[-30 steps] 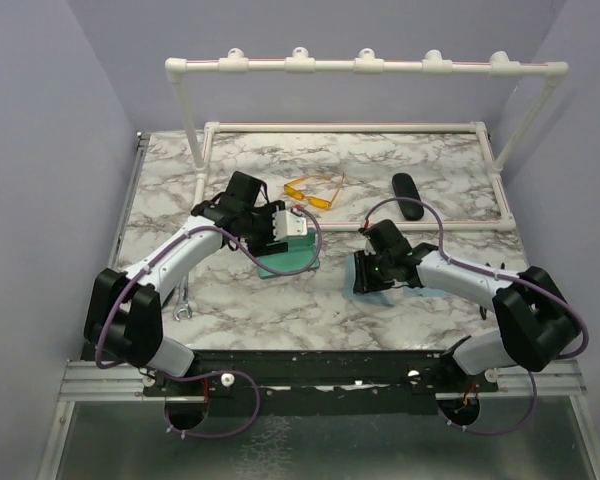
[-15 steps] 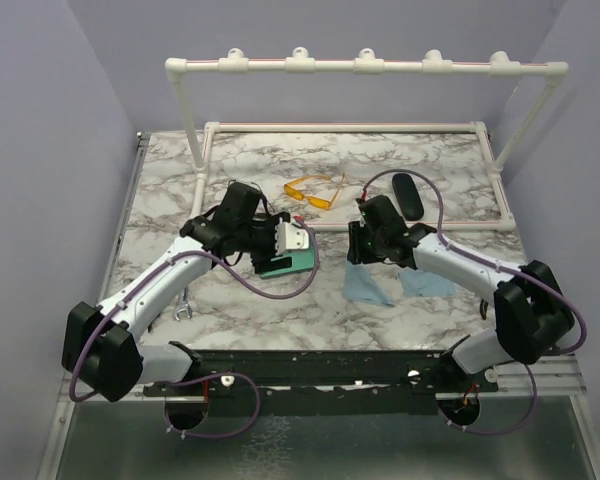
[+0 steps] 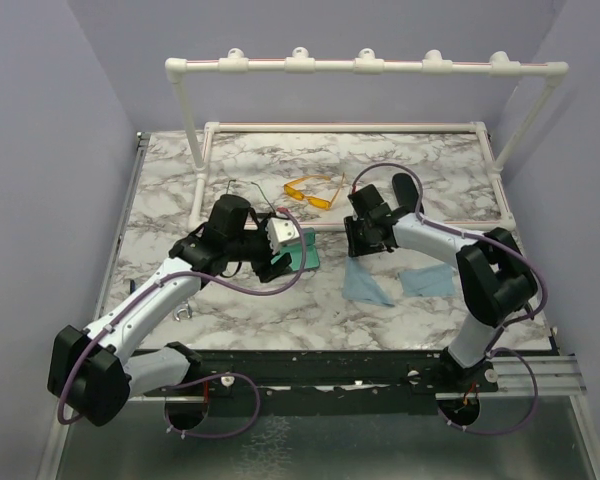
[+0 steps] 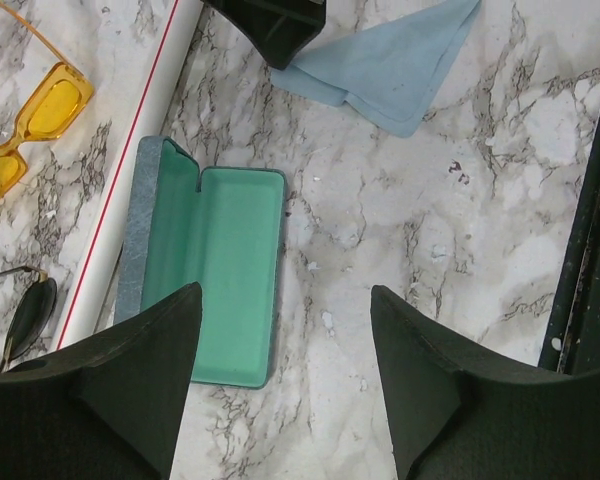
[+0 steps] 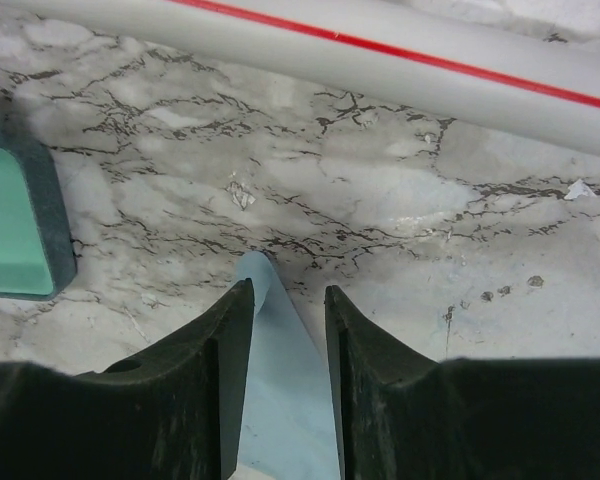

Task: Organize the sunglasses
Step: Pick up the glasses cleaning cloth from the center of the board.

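The yellow-orange sunglasses (image 3: 310, 193) (image 4: 30, 125) lie open beyond the white pipe. Part of the dark wire sunglasses (image 4: 28, 315) shows in the left wrist view, also beyond the pipe. The grey-blue case (image 3: 302, 255) (image 4: 215, 270) lies open with its green lining up. My left gripper (image 3: 278, 252) (image 4: 285, 295) hangs open over the near edge of the case and the bare marble, holding nothing. My right gripper (image 3: 363, 245) (image 5: 287, 290) is narrowly open over the tip of a blue cloth (image 5: 280, 400), which lies between the fingers unpinched.
A white pipe with a red stripe (image 4: 130, 190) (image 5: 380, 40) runs across the table between the case and the sunglasses. A black oval case (image 3: 405, 190) lies behind the right arm. Two blue cloths (image 3: 365, 285) (image 3: 427, 280) lie near the front right.
My right gripper has moved straight back over the blue cloth toward its far tip, up near the pipe, and opened slightly. The left arm's elbow has swung left and its gripper has shifted little.
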You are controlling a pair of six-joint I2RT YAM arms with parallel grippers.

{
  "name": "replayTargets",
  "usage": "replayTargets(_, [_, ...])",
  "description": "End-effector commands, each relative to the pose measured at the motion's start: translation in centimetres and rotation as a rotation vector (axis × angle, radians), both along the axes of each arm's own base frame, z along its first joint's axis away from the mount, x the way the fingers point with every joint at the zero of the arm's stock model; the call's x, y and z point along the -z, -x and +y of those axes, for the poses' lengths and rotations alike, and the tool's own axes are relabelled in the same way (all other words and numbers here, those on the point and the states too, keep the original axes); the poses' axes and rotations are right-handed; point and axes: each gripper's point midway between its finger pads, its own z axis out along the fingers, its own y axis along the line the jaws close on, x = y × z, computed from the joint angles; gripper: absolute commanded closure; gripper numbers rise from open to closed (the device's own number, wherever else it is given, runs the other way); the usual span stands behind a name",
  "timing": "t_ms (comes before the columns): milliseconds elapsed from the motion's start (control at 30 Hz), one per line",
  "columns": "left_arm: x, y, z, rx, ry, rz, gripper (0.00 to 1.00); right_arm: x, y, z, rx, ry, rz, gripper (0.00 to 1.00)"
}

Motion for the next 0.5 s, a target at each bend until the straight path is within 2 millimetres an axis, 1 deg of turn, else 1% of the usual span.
replayTargets(0, [-1.1, -0.1, -0.4, -0.016, 0.046, -0.014, 0.3, 0.7, 1.1, -0.3, -0.042, 0.032, 0.065, 0.62])
replayTargets(133, [-1.3, -0.1, -0.6, -0.01, 0.056, -0.022, 0.3, 1.1, 1.8, -0.2, -0.056, 0.012, 0.073, 0.62])
replayTargets(267, [-1.2, -0.1, -0.7, -0.008, 0.06, -0.016, 0.3, 1.9, 1.5, -0.3, -0.059, 0.033, 0.085, 0.63])
replayTargets(400, [-1.3, -0.1, -0.7, -0.01, 0.062, -0.022, 0.3, 2.5, 1.6, -0.3, -0.064, 0.043, 0.101, 0.66])
replayTargets(467, [-1.3, -0.2, -0.7, -0.01, 0.062, -0.026, 0.31, 2.5, 1.8, -0.3, -0.073, 0.044, 0.108, 0.7])
